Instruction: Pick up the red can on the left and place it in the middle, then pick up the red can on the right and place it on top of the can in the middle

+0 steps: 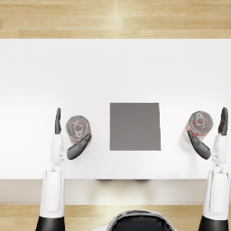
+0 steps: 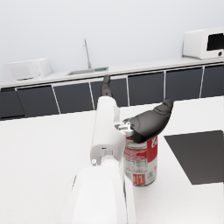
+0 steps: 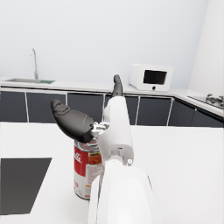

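Head view: left can (image 1: pixel 78 127) between left hand (image 1: pixel 67 137) fingers (image 1: pixel 57 121).

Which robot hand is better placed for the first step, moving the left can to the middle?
The left robot hand. Its fingers already bracket the left can, beside the grey mat. The right robot hand is at the right can, across the mat.

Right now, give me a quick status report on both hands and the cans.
Left hand open around left red can, not gripping. Right hand open around right red can. Gray mat in middle bare, nothing in the way.
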You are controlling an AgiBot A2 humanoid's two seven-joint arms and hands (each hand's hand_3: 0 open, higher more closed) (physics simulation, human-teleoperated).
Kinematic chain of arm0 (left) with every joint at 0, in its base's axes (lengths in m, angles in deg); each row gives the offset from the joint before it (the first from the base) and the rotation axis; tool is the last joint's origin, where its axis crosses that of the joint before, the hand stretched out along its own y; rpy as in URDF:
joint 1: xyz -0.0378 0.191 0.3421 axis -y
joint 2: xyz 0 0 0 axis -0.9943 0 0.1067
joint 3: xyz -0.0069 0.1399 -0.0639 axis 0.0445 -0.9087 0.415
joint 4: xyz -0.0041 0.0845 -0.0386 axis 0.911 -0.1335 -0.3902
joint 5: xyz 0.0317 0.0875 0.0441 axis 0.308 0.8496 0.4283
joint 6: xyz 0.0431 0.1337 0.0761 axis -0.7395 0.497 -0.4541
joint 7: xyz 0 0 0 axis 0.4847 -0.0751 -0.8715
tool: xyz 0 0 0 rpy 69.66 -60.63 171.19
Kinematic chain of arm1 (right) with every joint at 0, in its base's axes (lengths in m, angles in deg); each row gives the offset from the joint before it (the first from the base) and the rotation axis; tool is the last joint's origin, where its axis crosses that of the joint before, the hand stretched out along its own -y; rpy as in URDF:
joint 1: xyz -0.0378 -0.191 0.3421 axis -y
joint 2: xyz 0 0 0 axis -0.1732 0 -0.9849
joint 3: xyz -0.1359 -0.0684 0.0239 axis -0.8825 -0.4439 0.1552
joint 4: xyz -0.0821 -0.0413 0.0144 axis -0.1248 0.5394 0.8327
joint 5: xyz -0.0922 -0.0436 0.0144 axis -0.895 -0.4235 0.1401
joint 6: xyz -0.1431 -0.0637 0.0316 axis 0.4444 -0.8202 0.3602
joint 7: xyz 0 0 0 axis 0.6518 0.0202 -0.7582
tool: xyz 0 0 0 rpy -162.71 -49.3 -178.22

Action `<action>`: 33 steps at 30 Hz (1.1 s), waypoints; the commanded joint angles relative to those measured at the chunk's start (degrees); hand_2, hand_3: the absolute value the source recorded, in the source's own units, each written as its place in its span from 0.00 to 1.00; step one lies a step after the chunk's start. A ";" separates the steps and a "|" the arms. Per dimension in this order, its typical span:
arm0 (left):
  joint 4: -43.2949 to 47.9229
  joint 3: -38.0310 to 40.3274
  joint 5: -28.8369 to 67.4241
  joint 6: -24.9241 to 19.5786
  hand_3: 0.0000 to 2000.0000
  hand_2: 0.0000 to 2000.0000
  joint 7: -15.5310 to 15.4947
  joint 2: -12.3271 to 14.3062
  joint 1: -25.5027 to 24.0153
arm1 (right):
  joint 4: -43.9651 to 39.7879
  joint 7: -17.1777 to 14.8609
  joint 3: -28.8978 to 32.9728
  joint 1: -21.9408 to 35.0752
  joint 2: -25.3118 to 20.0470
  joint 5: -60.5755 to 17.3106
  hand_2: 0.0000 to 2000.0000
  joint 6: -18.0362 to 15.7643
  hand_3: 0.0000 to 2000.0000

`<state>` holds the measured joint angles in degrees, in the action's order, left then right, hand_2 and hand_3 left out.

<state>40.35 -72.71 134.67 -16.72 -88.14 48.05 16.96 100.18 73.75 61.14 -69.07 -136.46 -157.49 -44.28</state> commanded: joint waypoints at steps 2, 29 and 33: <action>-6.86 -1.07 0.06 0.00 0.00 0.00 0.00 0.33 0.43 | -6.03 0.00 0.17 -0.43 -0.21 -0.06 0.00 0.00 0.00; -25.08 -3.40 0.09 -0.54 0.00 0.00 -0.08 4.72 5.68 | -33.04 0.01 -4.81 8.58 -3.28 -0.12 0.00 0.13 0.00; -23.28 -3.07 0.10 -4.03 0.65 1.00 0.10 5.00 5.13 | -31.08 0.02 -3.78 7.86 -3.54 -0.12 1.00 -3.82 0.49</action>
<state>16.01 -76.08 134.78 -20.60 -88.15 53.03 21.38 68.50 73.77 56.91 -62.02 -140.09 -157.62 -48.50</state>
